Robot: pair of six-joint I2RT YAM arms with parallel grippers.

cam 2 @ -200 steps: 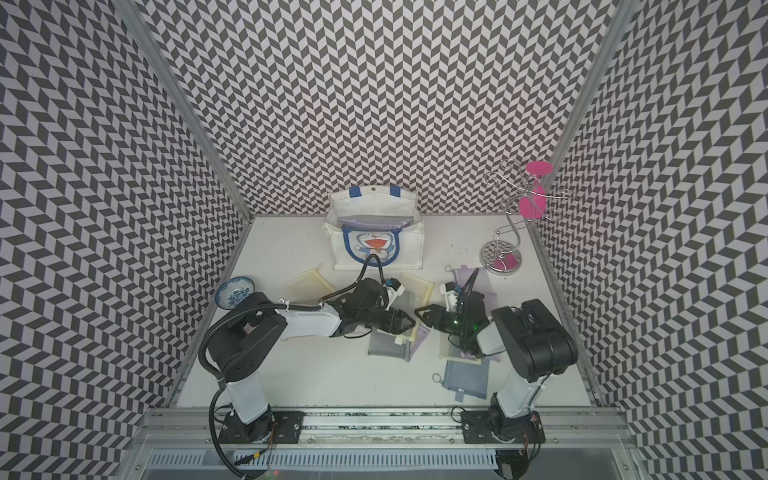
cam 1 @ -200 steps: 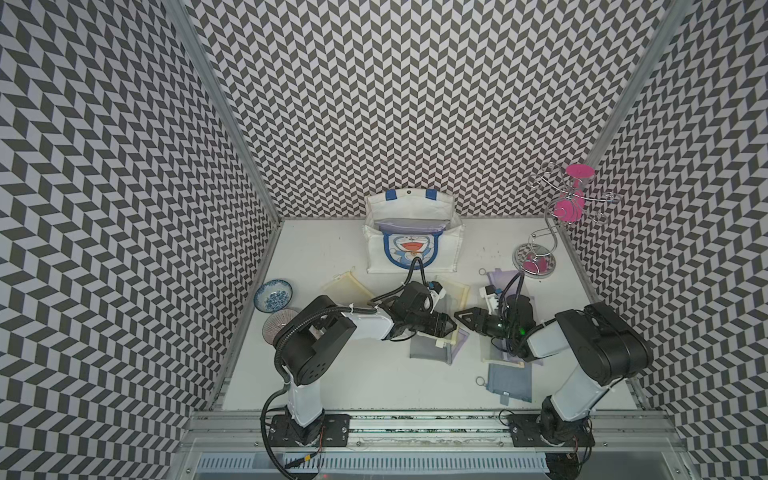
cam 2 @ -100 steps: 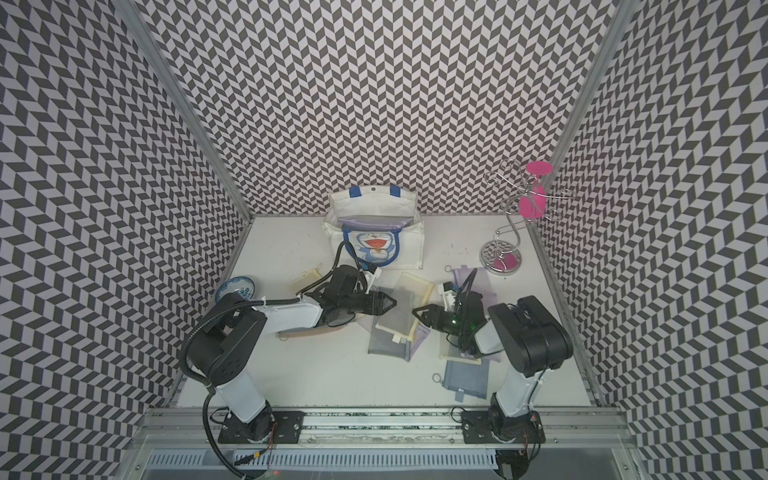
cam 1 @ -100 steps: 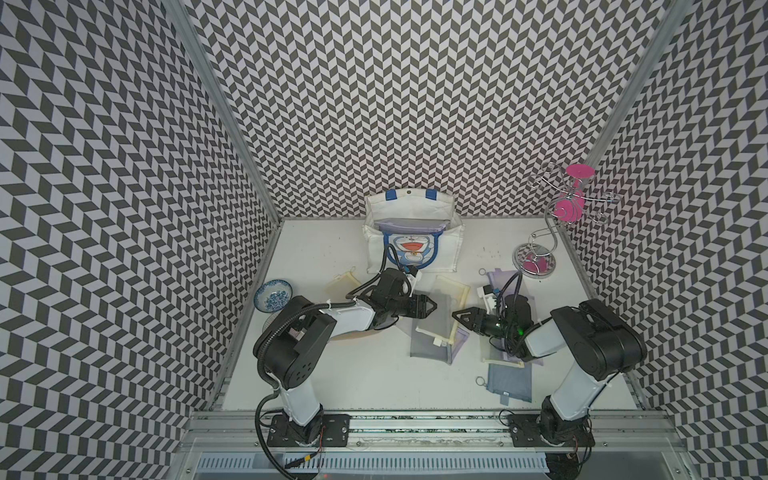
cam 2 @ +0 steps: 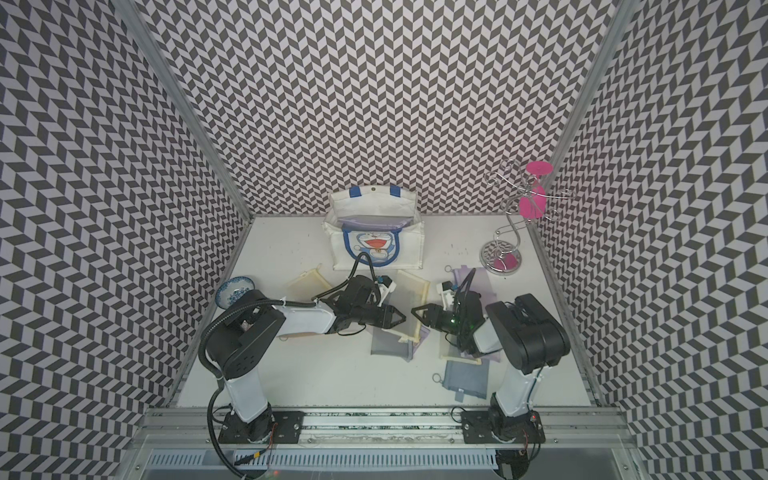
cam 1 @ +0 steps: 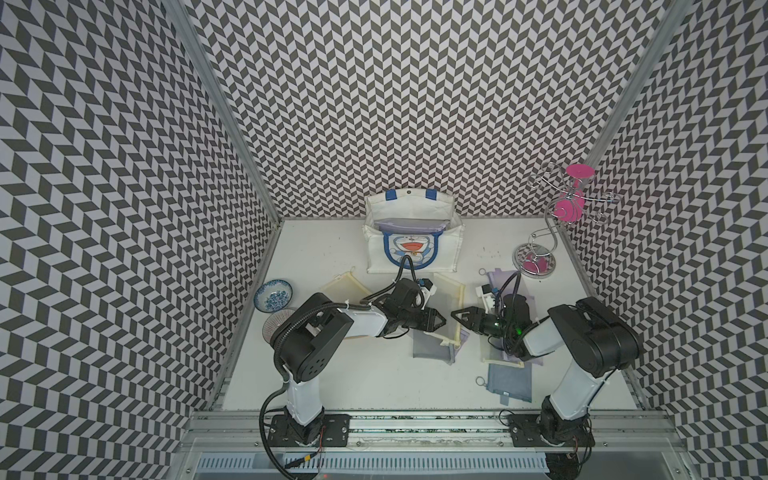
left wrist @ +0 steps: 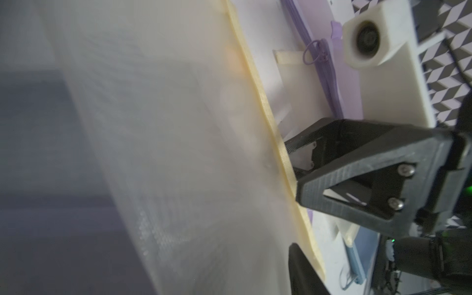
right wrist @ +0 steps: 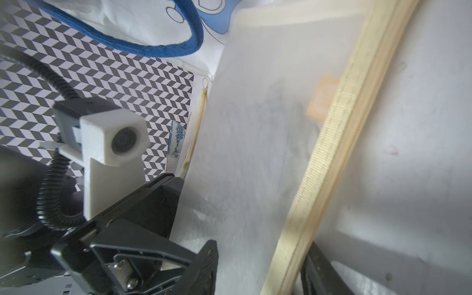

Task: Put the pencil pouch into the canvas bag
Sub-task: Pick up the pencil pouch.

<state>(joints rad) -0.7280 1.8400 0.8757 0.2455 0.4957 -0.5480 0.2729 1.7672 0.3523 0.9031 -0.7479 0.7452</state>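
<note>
One cream mesh pencil pouch [cam 1: 449, 300] lies mid-table [cam 1: 374, 374], partly over a grey pouch [cam 1: 430, 352]. Its long axis runs from the canvas bag [cam 1: 449, 249] behind it toward the table's front edge. Left gripper [cam 1: 440, 323] and right gripper [cam 1: 457, 323] both have their tips near its right-hand long side. Right jaws stand parted at the hem; whether the left grips cannot be told.

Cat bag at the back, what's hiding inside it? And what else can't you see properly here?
Inside the canvas bag: in both top views its front wall hides everything except the top of a purple pouch.
Inside the cream mesh pouch: the left wrist view is too close and blurred to show any contents.
The left hand and right hand: too small in the top views to tell whether they pinch that pouch.
</note>
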